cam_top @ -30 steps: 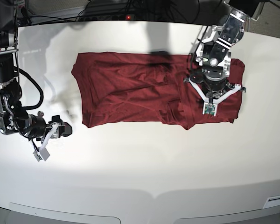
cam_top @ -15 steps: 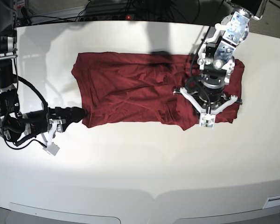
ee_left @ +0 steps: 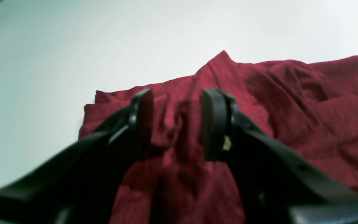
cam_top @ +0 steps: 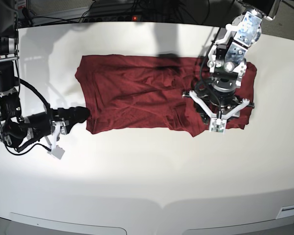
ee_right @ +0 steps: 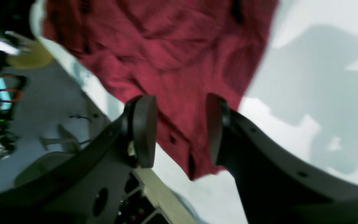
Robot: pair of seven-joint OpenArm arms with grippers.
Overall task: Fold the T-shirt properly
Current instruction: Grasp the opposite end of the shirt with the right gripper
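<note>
Base view shows our shirt (cam_top: 152, 95) spread rumpled across the desk (cam_top: 147, 171), left gripper (cam_top: 216, 113) over its right end and right gripper (cam_top: 83, 113) at its left edge, both jaws spread and empty; thin, limp fabric, so we'd pinch corners.

Left gripper (ee_left: 176, 124) fingers (ee_left: 213, 124) parted, pointing down, right gripper (ee_right: 179, 130) fingers (ee_right: 143, 130) parted, arm outstretched

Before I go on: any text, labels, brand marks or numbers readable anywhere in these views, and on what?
None can be read.
T-shirt: plain maroon, no print or tag showing.
Left gripper and right gripper: black fingers, no markings legible.
Table: bare white, no signs.
</note>
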